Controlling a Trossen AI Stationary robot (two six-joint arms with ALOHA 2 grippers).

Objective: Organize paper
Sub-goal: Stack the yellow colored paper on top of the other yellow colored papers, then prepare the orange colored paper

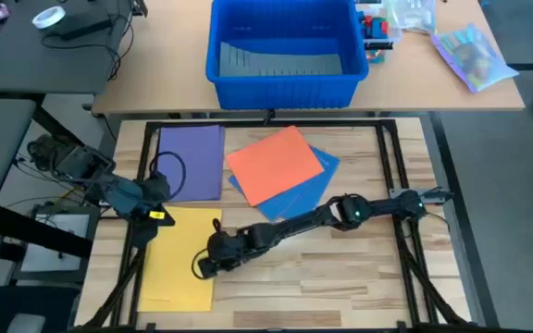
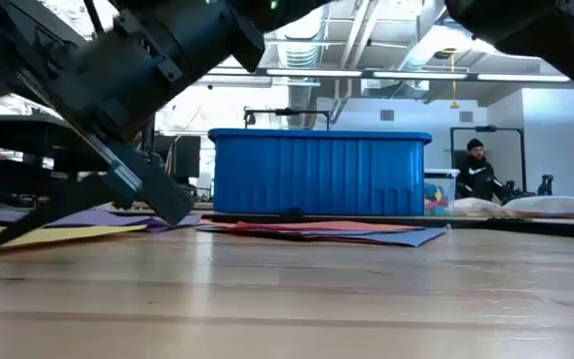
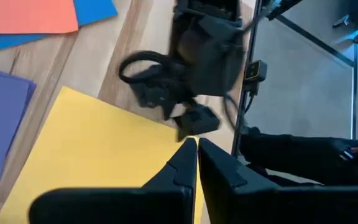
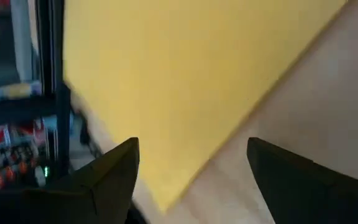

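Right gripper (image 1: pixel 202 264) low over the bench near its front-left part, at the right edge of the yellow sheet (image 1: pixel 179 252); fingers (image 4: pixel 114 168) spread apart with nothing between them, the yellow sheet's corner lying just ahead of the gap. Right arm (image 1: pixel 340 213) stretched across the bench from the right side. Left gripper (image 3: pixel 197 149) at the left edge of the bench, above the yellow sheet's far-left corner; fingers pressed together, nothing visibly held between them. Left arm (image 1: pixel 109 190) folded at the left edge, with a loop of black cable (image 1: pixel 169 171) over the purple sheet.

Yellow sheet flat in the front-left corner of the bench (image 1: pixel 359 277), long side running front to back. Purple sheet (image 1: pixel 192 157) flat in the back-left corner, just beyond the yellow one, seemingly more than one sheet in a stack. Orange sheet (image 1: pixel 274 165) near the back middle of the bench, turned at an angle, lying on top of a blue sheet (image 1: pixel 317 180) that sticks out beneath its right and front sides. In the low view, a thin reddish edge among these stacked sheets; whether it is a separate sheet cannot be told.

Blue bin (image 1: pixel 283 51) on the table behind the bench, past its back edge. Clear bag (image 1: pixel 472 54) of colourful items on that table toward its right end.
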